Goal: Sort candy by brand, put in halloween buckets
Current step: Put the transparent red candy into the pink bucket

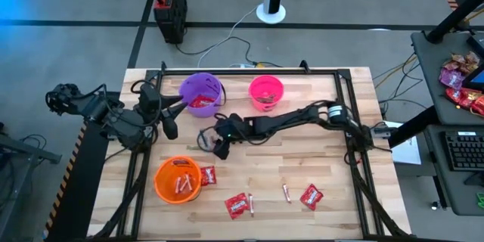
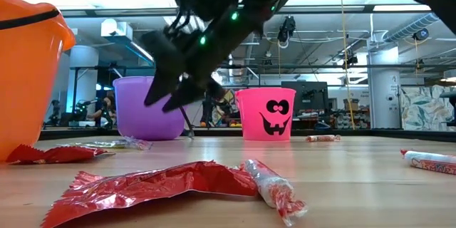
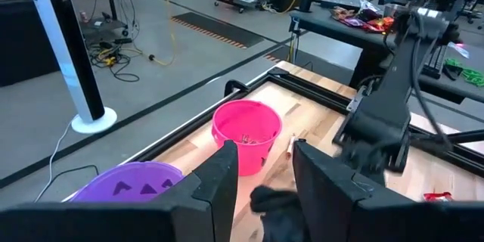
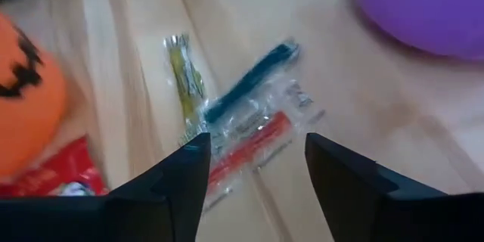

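Red packet and a striped stick lie nearest my low camera on the bench. Right pincer hangs open above clear-wrapped sticks between the purple bucket and orange bucket — a pick, I judge; next it must descend and close. Left pincer waits near the purple bucket's rim, part-open — empty.

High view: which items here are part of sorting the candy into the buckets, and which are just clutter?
Part of the job:
purple bucket
pink bucket
orange bucket
red packets and thin sticks loose on the table
right gripper, open above clear-wrapped sticks
left gripper, beside the purple bucket

Just lying about:
pile of candy bags on the side desk
keyboard
white stand
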